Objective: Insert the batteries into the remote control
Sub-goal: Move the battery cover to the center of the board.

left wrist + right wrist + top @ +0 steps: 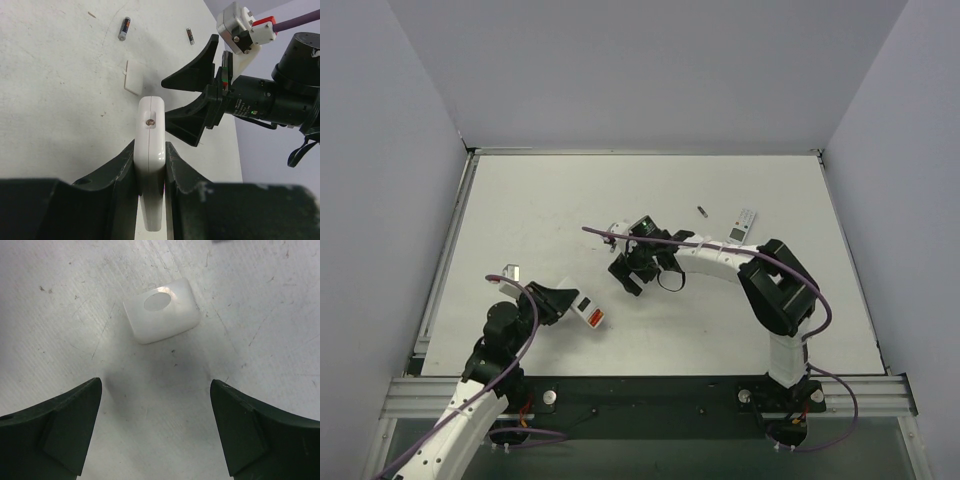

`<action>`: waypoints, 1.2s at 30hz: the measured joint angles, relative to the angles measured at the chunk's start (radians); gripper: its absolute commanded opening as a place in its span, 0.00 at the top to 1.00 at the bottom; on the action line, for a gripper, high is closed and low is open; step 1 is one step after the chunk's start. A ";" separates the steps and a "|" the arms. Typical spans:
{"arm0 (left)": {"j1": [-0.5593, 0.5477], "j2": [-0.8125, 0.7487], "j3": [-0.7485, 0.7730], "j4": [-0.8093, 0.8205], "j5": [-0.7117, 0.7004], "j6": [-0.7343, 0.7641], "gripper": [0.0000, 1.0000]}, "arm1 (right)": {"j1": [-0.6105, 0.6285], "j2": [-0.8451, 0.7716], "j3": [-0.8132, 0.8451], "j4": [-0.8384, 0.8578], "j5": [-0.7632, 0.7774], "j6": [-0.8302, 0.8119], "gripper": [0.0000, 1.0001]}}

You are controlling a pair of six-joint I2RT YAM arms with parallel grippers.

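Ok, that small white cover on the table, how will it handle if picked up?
The white cover looks thin and flat, so probably light but awkward to grip. Its glossy sheen suggests it may slide when pushed.

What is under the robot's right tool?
A small white plastic lid lies flat on the table, below and just ahead of the open right tool, touching neither finger. Nothing sits between the fingers. Whatever is beneath the lid is covered.
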State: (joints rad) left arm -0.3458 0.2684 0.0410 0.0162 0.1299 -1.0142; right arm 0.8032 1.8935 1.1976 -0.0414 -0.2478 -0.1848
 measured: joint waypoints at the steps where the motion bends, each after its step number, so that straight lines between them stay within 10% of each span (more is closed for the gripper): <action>1: 0.000 -0.005 0.000 -0.008 -0.003 0.001 1.00 | -0.006 0.014 0.008 0.001 -0.008 -0.012 0.15; 36: 0.000 0.003 0.000 -0.043 -0.014 0.005 1.00 | -0.019 0.177 0.203 -0.046 -0.108 -0.195 0.47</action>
State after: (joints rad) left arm -0.3458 0.2714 0.0410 -0.0269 0.1154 -1.0092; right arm 0.7841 2.0705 1.4010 -0.0875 -0.3561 -0.3798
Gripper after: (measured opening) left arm 0.309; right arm 0.575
